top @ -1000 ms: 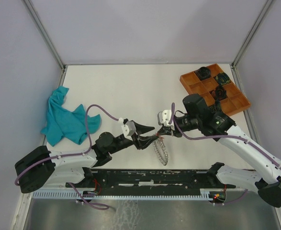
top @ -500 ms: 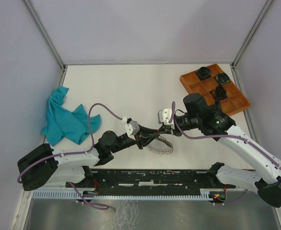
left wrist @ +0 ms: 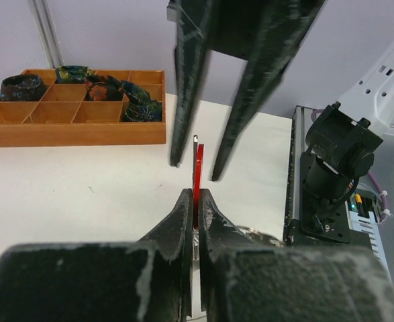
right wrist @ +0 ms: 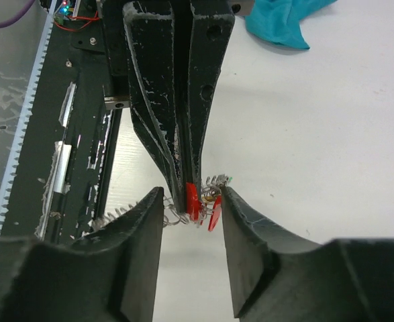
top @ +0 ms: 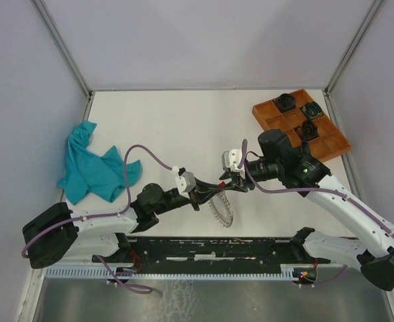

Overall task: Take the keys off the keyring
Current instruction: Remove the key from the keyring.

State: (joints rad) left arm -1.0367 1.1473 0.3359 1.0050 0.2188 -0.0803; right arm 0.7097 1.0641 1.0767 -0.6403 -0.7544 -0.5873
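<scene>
The keyring (top: pixel 222 209), a coiled wire loop, hangs between the two arms well above the table. My left gripper (top: pixel 209 190) is shut on the red tag of one key (left wrist: pixel 197 176), pinched edge-on between its pads. My right gripper (right wrist: pixel 193 201) is open and straddles that held tag (right wrist: pixel 192 199) and a second red tag (right wrist: pixel 215 213). The coil (right wrist: pixel 119 216) trails off to the left behind its left finger. In the left wrist view the right gripper's fingers (left wrist: pixel 186 87) stand apart right above the tag. Other keys are hidden in the bunch.
A wooden compartment tray (top: pixel 332 146) holding dark items sits at the far right. A teal cloth (top: pixel 92 168) lies at the left. The arms' black base rail (top: pixel 217 248) runs along the near edge, close under the keyring.
The left gripper has shut on the red tag. The right gripper, shut before, has opened. The keyring has swung from lying out to the right to hanging down.
</scene>
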